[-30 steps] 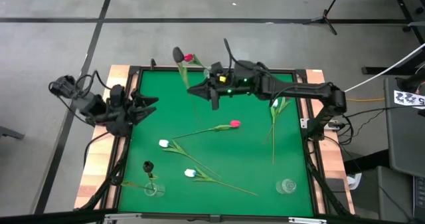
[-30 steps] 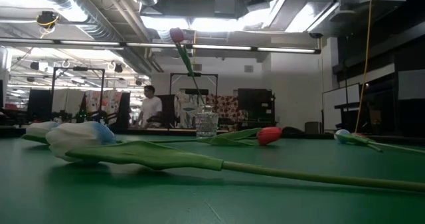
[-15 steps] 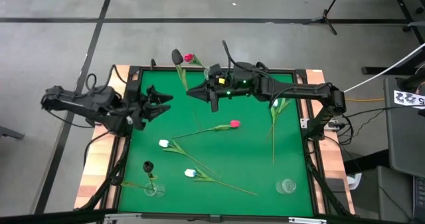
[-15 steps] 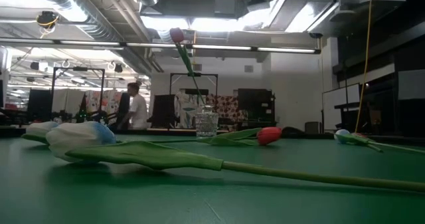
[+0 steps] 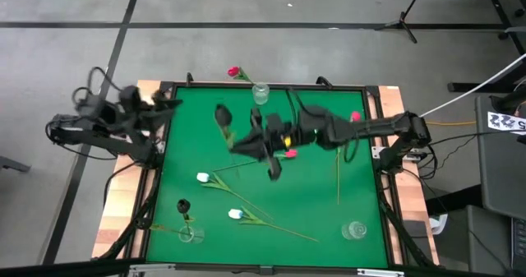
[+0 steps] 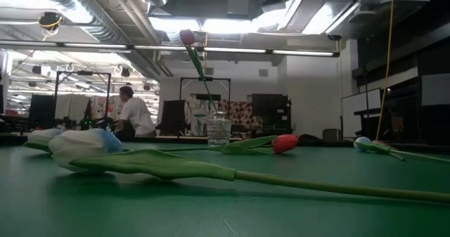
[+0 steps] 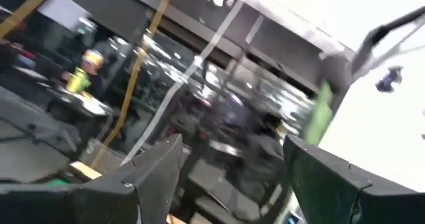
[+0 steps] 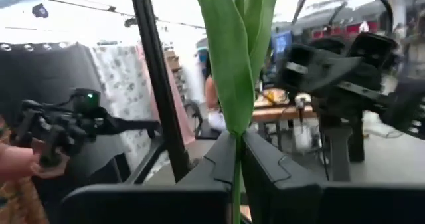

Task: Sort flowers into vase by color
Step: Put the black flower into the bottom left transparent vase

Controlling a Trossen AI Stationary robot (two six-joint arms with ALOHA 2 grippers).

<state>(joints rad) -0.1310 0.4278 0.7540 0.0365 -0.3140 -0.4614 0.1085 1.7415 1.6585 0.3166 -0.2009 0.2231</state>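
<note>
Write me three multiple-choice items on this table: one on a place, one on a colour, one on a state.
1. The empty glass stands
A. on the right arm's side
B. on the left arm's side
C. at the table's middle

2. The flower in the glass on the left arm's side has a head that is
A. white
B. near-black
C. pink

3. The right claw is
A. wide open
B. shut on nothing
C. shut on a green stem

Key: 1 A, the high view shows it there. 2 B, its head is dark. 3 C, the stem runs between the fingers.

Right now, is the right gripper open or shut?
Shut: in the right wrist view the right gripper has its fingers pressed together on a green flower stem, with leaves rising above.
</note>
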